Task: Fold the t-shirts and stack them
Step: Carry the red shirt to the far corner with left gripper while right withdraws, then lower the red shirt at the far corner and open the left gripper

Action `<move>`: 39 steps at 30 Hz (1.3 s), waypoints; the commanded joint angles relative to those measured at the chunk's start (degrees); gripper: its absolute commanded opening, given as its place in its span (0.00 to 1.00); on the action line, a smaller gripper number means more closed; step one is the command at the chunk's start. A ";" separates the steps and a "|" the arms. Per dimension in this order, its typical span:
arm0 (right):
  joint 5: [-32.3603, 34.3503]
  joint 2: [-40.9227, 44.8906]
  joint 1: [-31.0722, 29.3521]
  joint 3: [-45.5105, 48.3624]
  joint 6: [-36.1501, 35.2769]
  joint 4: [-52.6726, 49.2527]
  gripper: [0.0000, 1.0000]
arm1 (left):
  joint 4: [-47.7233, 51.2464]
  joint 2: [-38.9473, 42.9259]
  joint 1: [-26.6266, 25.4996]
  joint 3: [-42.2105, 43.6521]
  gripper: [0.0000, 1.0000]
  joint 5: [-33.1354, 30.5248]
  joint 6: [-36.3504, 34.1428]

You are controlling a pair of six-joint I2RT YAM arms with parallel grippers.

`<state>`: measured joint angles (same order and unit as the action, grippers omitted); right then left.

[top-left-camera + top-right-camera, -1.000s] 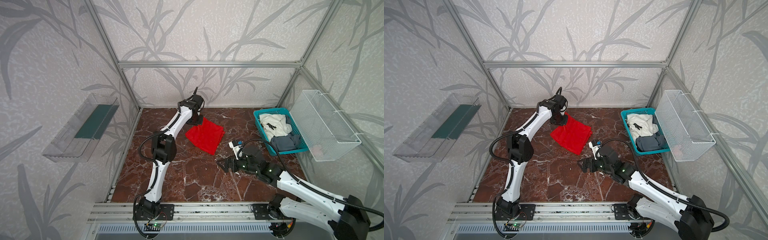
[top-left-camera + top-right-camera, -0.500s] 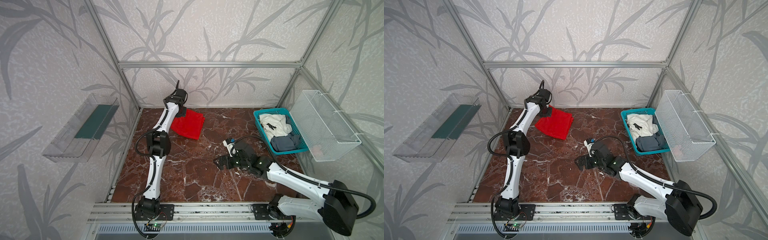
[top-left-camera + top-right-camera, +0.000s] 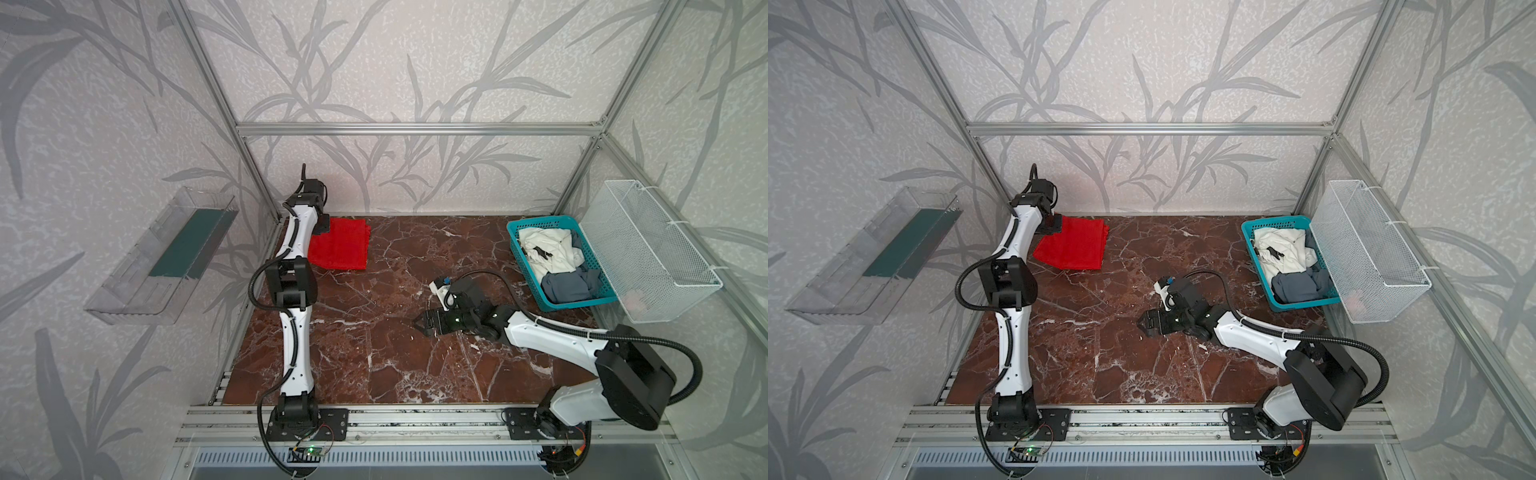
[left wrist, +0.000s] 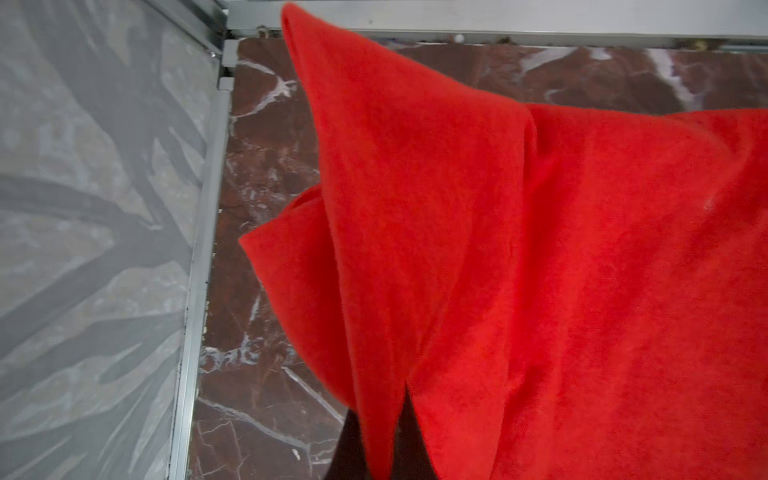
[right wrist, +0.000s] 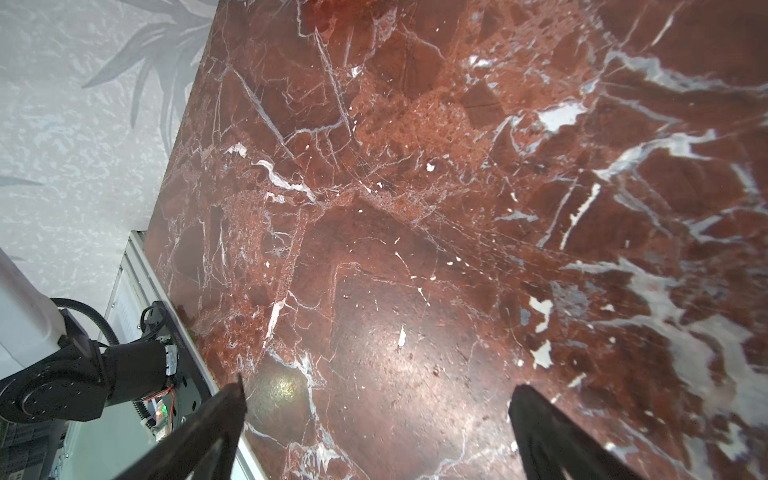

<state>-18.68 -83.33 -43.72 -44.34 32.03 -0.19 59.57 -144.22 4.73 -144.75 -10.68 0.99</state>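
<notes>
Left gripper point(image 3: 1054, 223) pinching raised corner of folded bright red cloth, far-left on brown marble table point(image 3: 374, 353). Right gripper point(image 5: 378, 386) spread wide, holding nothing, low over table.

- Looked like a robotics lab test cell, not a home.
- Aluminium frame point(image 3: 415, 129) boxed it in, and leaf-print wall panels point(image 3: 415, 62) filled the sides.
- White-and-black left arm point(image 3: 296, 345) and right arm point(image 3: 552, 336) were bolted to a slotted metal rail point(image 3: 415, 419) at the front.
- Bare circuit board point(image 3: 309, 451) with a green light and loose wires sat below the rail.
- Marble-look surface point(image 3: 374, 353) served as the floor of the cell.
- Clear plastic tray point(image 3: 166, 257) and white wire basket point(image 3: 648, 249) hung on the side walls.
</notes>
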 commanded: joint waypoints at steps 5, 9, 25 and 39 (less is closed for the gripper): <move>-3.06 -3.51 -0.31 -4.23 0.03 1.51 0.99 | -0.68 -0.97 4.63 -2.58 0.00 2.95 0.18; -4.46 -5.94 -0.31 -6.02 -0.08 1.49 0.99 | -0.73 -1.01 6.03 -2.86 0.00 4.65 1.11; -6.06 -5.98 -0.75 -4.13 1.44 2.38 0.99 | 0.80 0.37 6.21 -3.98 0.40 -3.02 5.33; -2.51 -0.12 -0.92 0.20 1.09 2.73 0.99 | -2.96 8.95 3.79 12.58 0.42 18.12 10.91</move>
<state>-23.27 -86.41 -44.27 -45.15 33.41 1.80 58.24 -141.67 10.00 -135.61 2.07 10.48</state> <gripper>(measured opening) 0.992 0.422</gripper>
